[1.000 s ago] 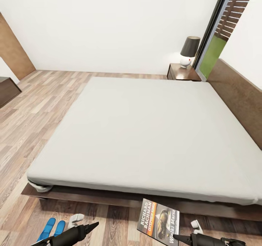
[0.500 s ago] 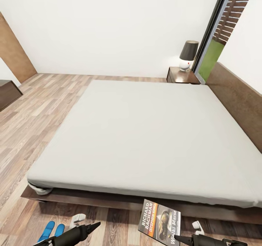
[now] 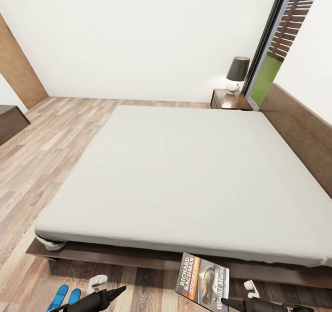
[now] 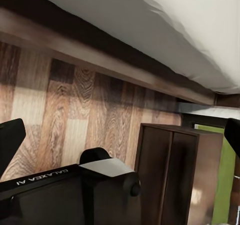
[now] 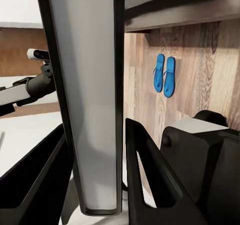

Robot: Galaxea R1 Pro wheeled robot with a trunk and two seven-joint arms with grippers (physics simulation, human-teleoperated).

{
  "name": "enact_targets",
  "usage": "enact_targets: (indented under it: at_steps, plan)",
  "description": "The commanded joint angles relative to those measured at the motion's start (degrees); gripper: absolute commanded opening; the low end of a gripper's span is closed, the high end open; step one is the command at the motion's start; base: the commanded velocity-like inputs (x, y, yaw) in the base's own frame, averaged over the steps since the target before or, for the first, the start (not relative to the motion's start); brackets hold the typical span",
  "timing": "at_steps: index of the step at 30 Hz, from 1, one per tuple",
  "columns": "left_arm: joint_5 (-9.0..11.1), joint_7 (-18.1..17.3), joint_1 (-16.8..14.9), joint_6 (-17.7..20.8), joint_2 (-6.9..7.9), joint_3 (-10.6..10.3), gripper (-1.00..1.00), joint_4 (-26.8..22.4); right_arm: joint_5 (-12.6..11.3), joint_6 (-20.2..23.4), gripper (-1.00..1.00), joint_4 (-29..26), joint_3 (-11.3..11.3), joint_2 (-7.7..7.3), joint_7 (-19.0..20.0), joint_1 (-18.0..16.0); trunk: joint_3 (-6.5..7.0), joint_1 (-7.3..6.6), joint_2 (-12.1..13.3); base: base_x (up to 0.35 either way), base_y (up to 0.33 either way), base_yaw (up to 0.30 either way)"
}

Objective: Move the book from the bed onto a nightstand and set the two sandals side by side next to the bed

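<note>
Head view: right gripper (image 3: pixel 229 303) at 5 o'clock clamps the book (image 3: pixel 203 282) upright over the floor, off the bed (image 3: pixel 184 173); left gripper (image 3: pixel 121 290) jaws spread wide; two sandals (image 3: pixel 63 297) paired at 7 o'clock; nightstand (image 3: pixel 230 100) at 1 o'clock.

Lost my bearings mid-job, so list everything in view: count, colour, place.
bed: one, pale grey mattress on dark brown frame, centre of room.
book: one, dark cover with orange-and-white band, clamped in the right gripper, before the bed's near edge.
sandals: two, bright blue, side by side on the floor by the bed.
nightstands: two, dark reddish-brown, far side and near side by the headboard.
lamp: one, dark shade on white base, on the far nightstand.
floor: light brown planks.
left gripper: black, open, empty.
right gripper: black, shut on book.
</note>
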Motion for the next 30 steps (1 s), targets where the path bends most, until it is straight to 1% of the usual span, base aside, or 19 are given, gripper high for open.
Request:
enact_targets:
  at_steps: [1,4,6,11,30]
  plan:
    - [0.58,-0.14,-0.03,0.36,0.04,-0.41,1.00,-0.01,-0.54,0.63,-1.00,-0.02,0.42,-0.05,0.14,-0.03,0.05,0.01,-0.03,0.000,0.000,0.000]
    - [0.58,-0.14,-0.03,0.36,0.04,-0.41,1.00,0.01,-0.54,0.63,-1.00,0.03,0.41,-0.05,0.09,-0.03,0.33,0.01,-0.03,0.000,0.000,0.000]
    - [0.58,-0.10,-0.03,0.36,0.04,-0.42,1.00,0.02,-0.54,0.63,-1.00,1.70,0.37,-0.05,0.06,-0.03,0.51,0.01,-0.03,0.000,0.000,0.000]
    - [0.58,-0.14,-0.03,0.36,0.04,-0.41,1.00,0.02,-0.54,0.63,-1.00,3.06,0.33,-0.06,0.11,-0.03,0.98,0.01,-0.03,0.000,0.000,0.000]
    - [0.58,-0.05,-0.03,0.36,0.04,-0.41,1.00,0.02,-0.54,0.63,-1.00,3.23,0.33,-0.05,0.05,-0.03,2.74,0.01,-0.03,0.000,0.000,0.000]
